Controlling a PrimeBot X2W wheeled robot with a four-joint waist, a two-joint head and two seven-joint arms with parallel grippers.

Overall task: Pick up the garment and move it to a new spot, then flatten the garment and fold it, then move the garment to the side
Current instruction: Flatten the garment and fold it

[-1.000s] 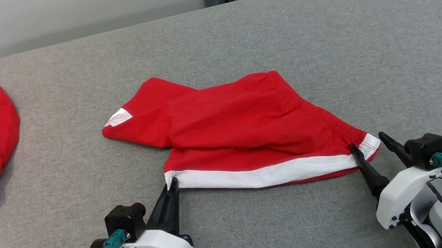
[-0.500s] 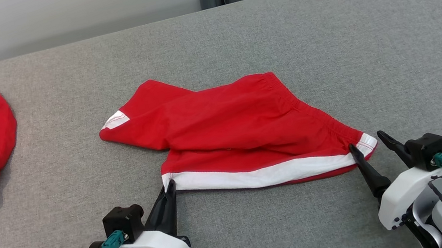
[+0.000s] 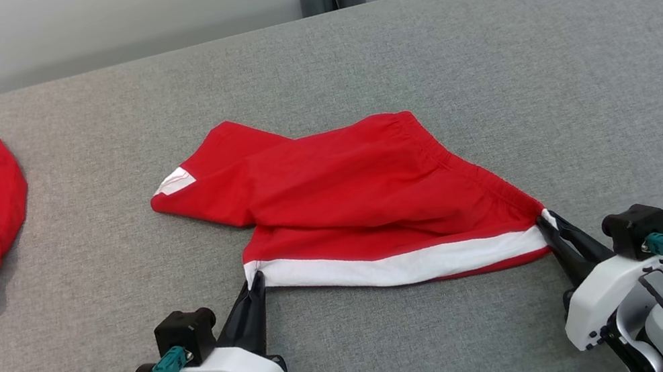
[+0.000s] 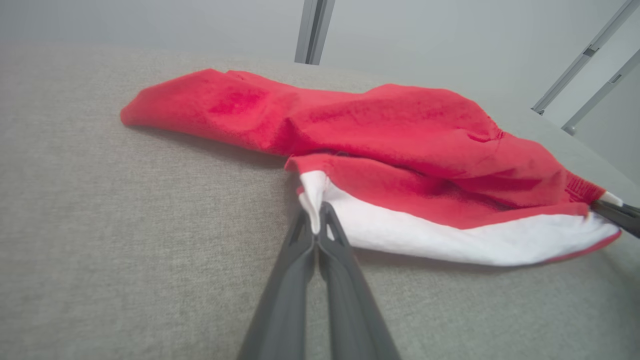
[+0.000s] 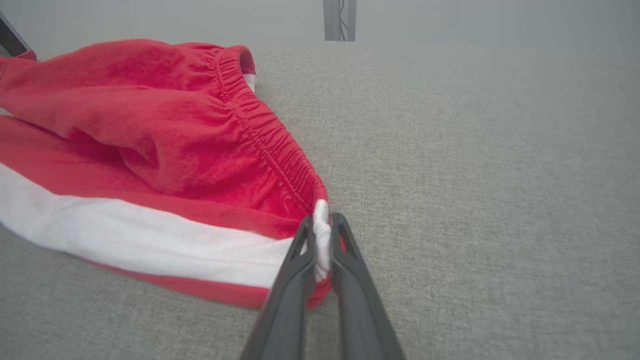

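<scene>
While the red shorts (image 3: 358, 181) lie rumpled mid-way across the grey cushion (image 3: 520, 57), the left gripper (image 3: 256, 279) and right gripper (image 3: 548, 221) each clamp one end of the white band (image 3: 407, 265), likely so the cloth lifts evenly and spreads flat.

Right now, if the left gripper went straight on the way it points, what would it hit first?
The red shorts: the left gripper is shut on their white-banded corner, so going on would likely push into the folded red cloth just beyond, though depth there is hard to judge.
</scene>
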